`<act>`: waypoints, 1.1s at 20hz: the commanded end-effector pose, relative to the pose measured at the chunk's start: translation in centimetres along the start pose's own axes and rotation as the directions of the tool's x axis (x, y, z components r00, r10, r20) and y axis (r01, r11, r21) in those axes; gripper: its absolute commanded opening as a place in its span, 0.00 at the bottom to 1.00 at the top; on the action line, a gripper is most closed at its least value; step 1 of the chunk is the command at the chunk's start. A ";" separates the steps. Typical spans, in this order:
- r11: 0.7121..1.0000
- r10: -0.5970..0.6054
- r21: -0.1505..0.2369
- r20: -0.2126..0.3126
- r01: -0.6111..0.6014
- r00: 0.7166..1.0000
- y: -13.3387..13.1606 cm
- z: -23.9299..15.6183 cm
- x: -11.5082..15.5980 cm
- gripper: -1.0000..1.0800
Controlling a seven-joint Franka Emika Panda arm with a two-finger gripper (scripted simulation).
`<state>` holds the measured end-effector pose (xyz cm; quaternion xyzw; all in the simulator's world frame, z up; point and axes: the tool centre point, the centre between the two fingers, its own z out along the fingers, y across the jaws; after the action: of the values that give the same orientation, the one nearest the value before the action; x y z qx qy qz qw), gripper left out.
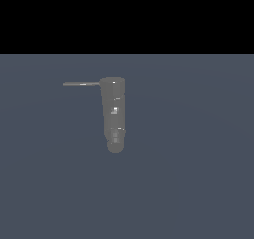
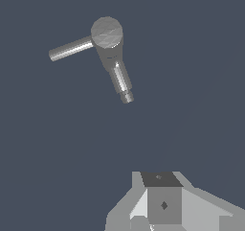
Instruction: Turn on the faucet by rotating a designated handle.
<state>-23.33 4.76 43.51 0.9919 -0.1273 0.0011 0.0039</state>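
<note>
Unmarked grey faucet with plain side handle

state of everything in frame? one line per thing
faucet: cap end toward the far side in the exterior view, stepped nozzle nearest the camera; nothing touches it.
handle: sticks out sideways from the cap toward the exterior view's left; untouched.
gripper: seen only in the wrist view, well apart from the faucet, holding nothing visible; open or shut cannot be told.
</note>
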 end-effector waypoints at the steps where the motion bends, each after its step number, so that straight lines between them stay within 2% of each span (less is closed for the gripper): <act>1: 0.999 0.051 0.001 0.001 -0.051 0.999 -1.3 1.0 0.3 0.00; 11: 0.968 0.249 0.003 0.004 -0.249 0.968 -6.1 4.9 2.1 0.00; 22: 0.892 0.453 0.006 0.009 -0.453 0.892 -11.0 9.2 5.3 0.00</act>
<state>-16.06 13.47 34.86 0.9403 -0.3402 -0.0008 -0.0002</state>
